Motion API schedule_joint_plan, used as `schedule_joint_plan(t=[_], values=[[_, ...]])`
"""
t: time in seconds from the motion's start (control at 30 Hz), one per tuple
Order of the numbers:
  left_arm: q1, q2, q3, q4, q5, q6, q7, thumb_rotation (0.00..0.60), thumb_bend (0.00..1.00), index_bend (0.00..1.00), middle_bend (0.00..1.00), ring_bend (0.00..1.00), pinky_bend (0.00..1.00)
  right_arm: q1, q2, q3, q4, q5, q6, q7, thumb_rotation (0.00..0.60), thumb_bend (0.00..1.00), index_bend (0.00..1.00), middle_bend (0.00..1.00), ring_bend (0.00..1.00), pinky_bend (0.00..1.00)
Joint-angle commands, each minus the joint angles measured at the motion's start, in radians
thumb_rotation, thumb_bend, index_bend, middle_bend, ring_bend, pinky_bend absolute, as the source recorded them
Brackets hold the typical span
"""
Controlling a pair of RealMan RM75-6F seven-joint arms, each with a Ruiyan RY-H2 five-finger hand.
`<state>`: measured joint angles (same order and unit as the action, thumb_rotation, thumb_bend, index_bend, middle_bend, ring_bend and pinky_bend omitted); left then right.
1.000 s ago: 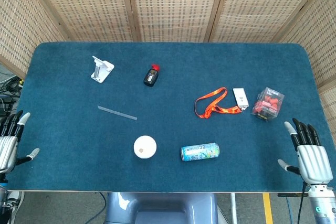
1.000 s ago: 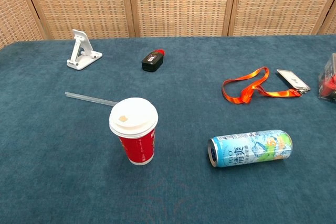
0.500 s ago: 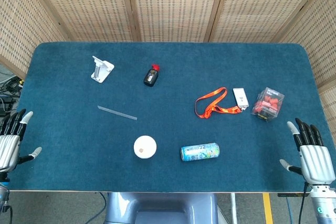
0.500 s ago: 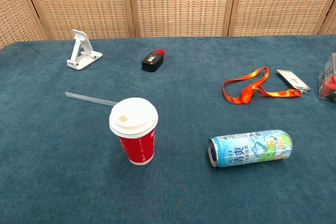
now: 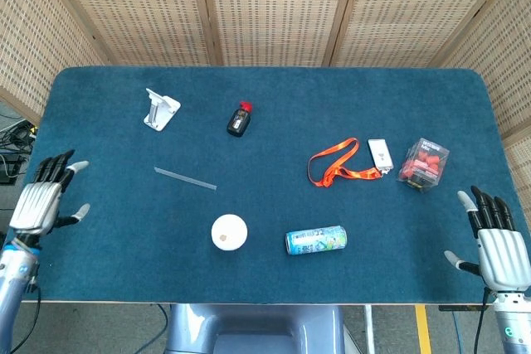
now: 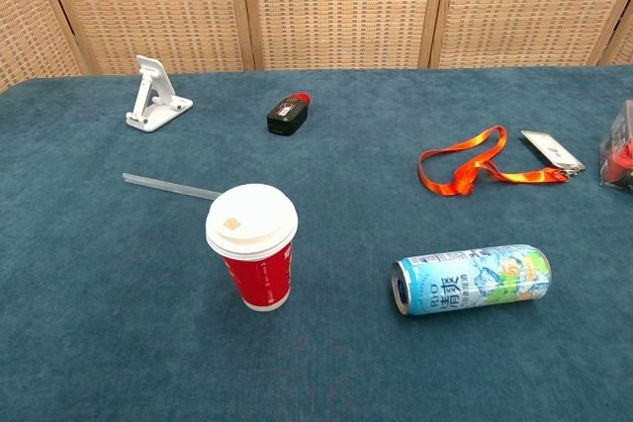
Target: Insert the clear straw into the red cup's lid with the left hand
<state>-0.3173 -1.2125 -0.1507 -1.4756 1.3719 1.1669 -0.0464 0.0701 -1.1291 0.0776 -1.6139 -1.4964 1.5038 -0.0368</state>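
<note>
Clear straw [image 5: 185,178] is lying flat on the table [image 5: 274,89], just behind-left of the upright red cup [image 6: 255,279] w/ its white lid [image 6: 251,220], nothing sitting btwn them. Left hand [image 5: 46,198] is hovering over the table's left edge, fingers spread, holding nothing; right hand [image 5: 496,242] likewise at the right edge. Blue can [image 6: 472,280] is lying on its side right of cup; phone stand [image 5: 160,109], small black bottle [image 5: 239,119], orange lanyard [image 5: 338,167] are sitting well apart.

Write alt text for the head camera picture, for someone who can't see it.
Seen from above, a clear straw lies flat on a blue table, apart from a white-lidded cup. The left hand and right hand hover open at the table's edges. A can lies beside the cup.
</note>
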Motion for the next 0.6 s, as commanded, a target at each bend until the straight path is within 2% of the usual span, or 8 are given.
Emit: schedule_joint_plan(t=[0.03,0.2,0.47,0.6], values=[[-0.102,-0.036,-0.036,0.067,-0.037,-0.122,-0.025,0.600,0.32,0.28,0.00,0.00,0.00,0.001,-0.001,0.002,0.003,0.005,-0.003,0.003,0.600,0.07,0.02,0.00,0.00,0.00],[-0.199,-0.085,-0.052,0.124,-0.056,-0.218,0.046,0.600,0.33,0.35,0.00,0.00,0.00,0.005,-0.003,0.009,0.017,0.023,-0.015,0.020,0.600,0.07,0.02,0.00,0.00,0.00],[-0.306,-0.160,-0.060,0.161,-0.136,-0.326,0.181,0.600,0.37,0.37,0.00,0.00,0.00,0.008,0.000,0.020,0.037,0.048,-0.031,0.063,0.600,0.07,0.02,0.00,0.00,0.00],[-0.344,-0.201,-0.061,0.193,-0.172,-0.349,0.241,0.600,0.37,0.40,0.00,0.00,0.00,0.008,0.003,0.022,0.040,0.049,-0.033,0.083,0.600,0.07,0.02,0.00,0.00,0.00]])
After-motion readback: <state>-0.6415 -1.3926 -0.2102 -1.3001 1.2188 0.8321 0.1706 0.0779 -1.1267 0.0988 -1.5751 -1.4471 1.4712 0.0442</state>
